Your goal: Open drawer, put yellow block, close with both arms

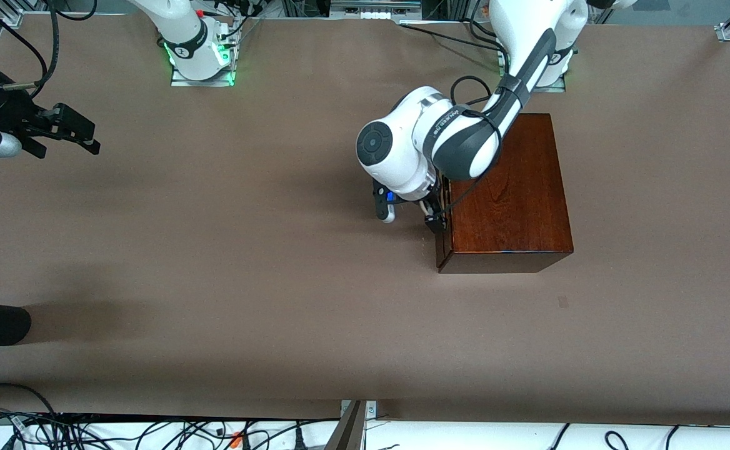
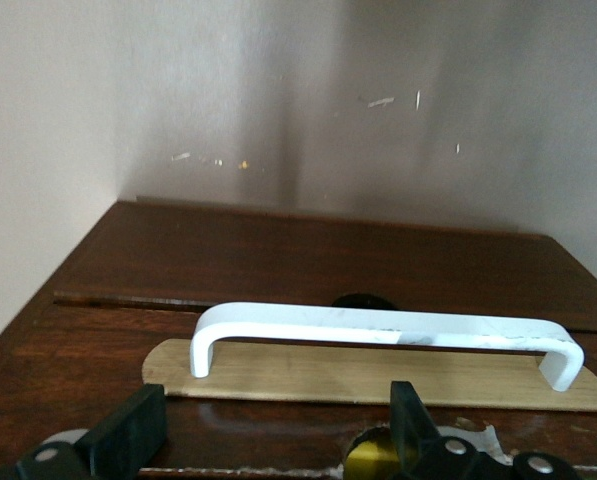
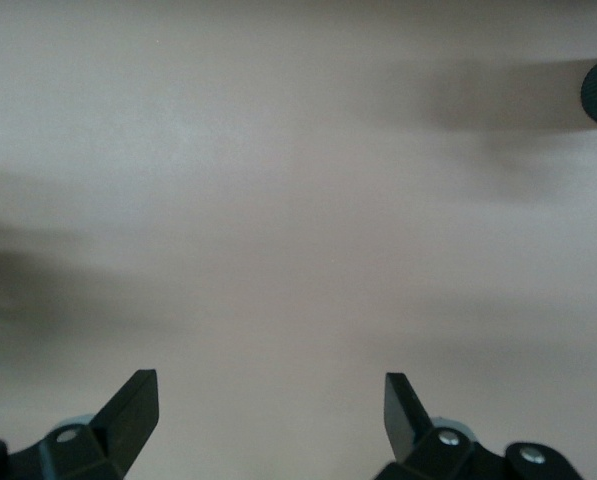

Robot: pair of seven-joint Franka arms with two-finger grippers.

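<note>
Directly ahead of the left gripper (image 2: 268, 435), not yet touched, sits the white handle (image 2: 383, 330) of the drawer (image 2: 308, 400), which looks shut in the dark wooden box (image 1: 509, 194). The handle's long axis runs crosswise to the approach, but along the spread of the fingers, so I judge a straight advance would not put the fingers around it. Well apart, over the table (image 1: 246, 262) at its own end, the right gripper (image 1: 87, 134) waits with fingers apart. The yellow block is nowhere visible (possibly out of frame).
</note>
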